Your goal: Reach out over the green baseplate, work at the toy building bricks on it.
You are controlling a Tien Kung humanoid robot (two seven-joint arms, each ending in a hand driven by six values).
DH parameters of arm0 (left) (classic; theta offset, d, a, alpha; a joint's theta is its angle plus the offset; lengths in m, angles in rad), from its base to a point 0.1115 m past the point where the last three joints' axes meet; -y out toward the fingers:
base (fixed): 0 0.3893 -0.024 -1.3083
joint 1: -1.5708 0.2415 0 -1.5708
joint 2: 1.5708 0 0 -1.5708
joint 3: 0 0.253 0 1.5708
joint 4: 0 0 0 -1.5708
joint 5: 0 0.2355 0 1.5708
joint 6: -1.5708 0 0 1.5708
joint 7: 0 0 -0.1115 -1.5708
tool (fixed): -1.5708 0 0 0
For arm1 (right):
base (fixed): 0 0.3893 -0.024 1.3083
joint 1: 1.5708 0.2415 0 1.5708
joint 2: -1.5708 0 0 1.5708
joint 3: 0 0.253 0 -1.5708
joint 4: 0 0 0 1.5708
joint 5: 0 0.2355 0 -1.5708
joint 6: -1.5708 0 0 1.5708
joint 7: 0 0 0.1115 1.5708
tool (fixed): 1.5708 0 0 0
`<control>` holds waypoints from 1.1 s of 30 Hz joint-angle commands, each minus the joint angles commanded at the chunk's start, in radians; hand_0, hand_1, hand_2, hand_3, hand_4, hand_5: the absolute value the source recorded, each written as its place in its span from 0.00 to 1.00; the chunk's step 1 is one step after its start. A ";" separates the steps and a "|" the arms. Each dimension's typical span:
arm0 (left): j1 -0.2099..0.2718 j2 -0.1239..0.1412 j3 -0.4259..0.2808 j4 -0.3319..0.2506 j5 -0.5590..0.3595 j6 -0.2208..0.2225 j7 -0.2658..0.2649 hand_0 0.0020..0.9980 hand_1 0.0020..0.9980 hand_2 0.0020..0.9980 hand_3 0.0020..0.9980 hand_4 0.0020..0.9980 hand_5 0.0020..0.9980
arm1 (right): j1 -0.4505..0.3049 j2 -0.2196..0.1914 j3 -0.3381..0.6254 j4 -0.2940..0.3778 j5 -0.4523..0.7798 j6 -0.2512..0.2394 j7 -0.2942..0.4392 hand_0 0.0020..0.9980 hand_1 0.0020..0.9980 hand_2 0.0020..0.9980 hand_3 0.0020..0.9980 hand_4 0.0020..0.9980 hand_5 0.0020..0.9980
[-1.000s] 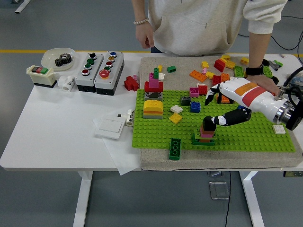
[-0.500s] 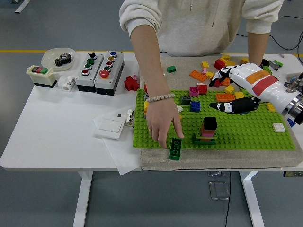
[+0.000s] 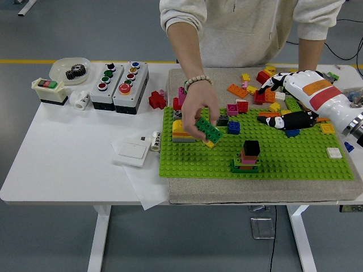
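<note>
Lifted off the baseplate's front edge by a person's hand (image 3: 198,110), the green brick (image 3: 209,130) now hangs left of the empty, loosely spread robot hand (image 3: 283,105), which has withdrawn from the small brick tower (image 3: 245,157) on the green baseplate (image 3: 283,158), work unfinished.

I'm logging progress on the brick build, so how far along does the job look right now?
Done: a small stack topped by a black brick stands on the green baseplate, plus a yellow-topped stack. In hand: the person's hand holds a green brick over the plate; the robot's right hand hovers open near the far edge, holding nothing. Left: loose bricks beyond the plate.
</note>
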 joint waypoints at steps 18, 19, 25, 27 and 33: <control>0.002 -0.001 -0.009 0.003 0.008 -0.003 0.002 0.47 0.59 0.69 0.86 0.97 0.86 | -0.003 0.009 0.033 -0.025 0.022 0.012 -0.006 0.51 0.63 0.72 0.64 0.88 0.44; 0.002 -0.001 -0.009 0.003 0.008 -0.003 0.002 0.47 0.59 0.69 0.86 0.97 0.86 | -0.003 0.009 0.034 -0.030 0.024 0.011 -0.007 0.51 0.63 0.72 0.64 0.88 0.44; 0.001 -0.002 -0.012 0.003 0.012 -0.003 0.002 0.46 0.59 0.69 0.86 0.97 0.86 | 0.017 0.017 0.047 -0.111 0.024 -0.011 -0.022 0.51 0.63 0.71 0.64 0.88 0.44; 0.002 -0.002 -0.012 0.003 0.011 -0.003 0.002 0.46 0.59 0.69 0.85 0.97 0.86 | 0.025 0.023 0.051 -0.147 0.023 -0.022 -0.026 0.51 0.63 0.71 0.64 0.87 0.45; 0.002 -0.001 -0.015 0.003 0.016 -0.004 0.002 0.46 0.59 0.69 0.85 0.97 0.86 | 0.070 0.038 0.030 -0.302 0.014 -0.005 -0.016 0.51 0.62 0.71 0.64 0.87 0.45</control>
